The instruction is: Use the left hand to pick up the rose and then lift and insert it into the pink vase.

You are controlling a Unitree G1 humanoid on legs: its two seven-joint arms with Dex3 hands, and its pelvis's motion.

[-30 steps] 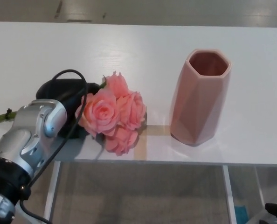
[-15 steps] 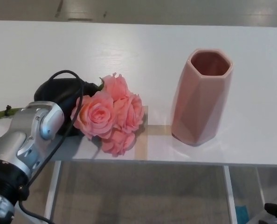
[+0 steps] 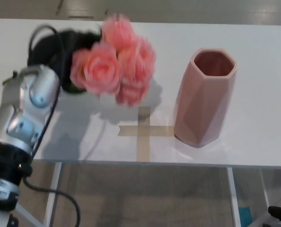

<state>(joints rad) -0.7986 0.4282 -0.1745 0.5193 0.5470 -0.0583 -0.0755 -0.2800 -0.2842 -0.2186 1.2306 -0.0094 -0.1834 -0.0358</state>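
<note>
The left hand [image 3: 67, 59] holds the pink rose bunch [image 3: 116, 61] above the white table [image 3: 254, 71] — blurred. The pink vase [image 3: 204, 97] stands upright beside a tape cross [image 3: 143, 130].

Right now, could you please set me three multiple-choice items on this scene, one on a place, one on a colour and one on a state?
1. Where does the pink vase stand relative to the tape cross?
A. left of it
B. right of it
C. on top of it

2. What colour is the table?
A. white
B. black
C. green

3. What is the state of the rose bunch?
A. lying flat on the table
B. standing in the vase
C. held up by the left hand

Answers:
1 B: the vase stands at the cross's right arm.
2 A: the bare top is white.
3 C: the blooms are raised, casting a shadow on the table beneath, and the vase mouth is empty.
</note>
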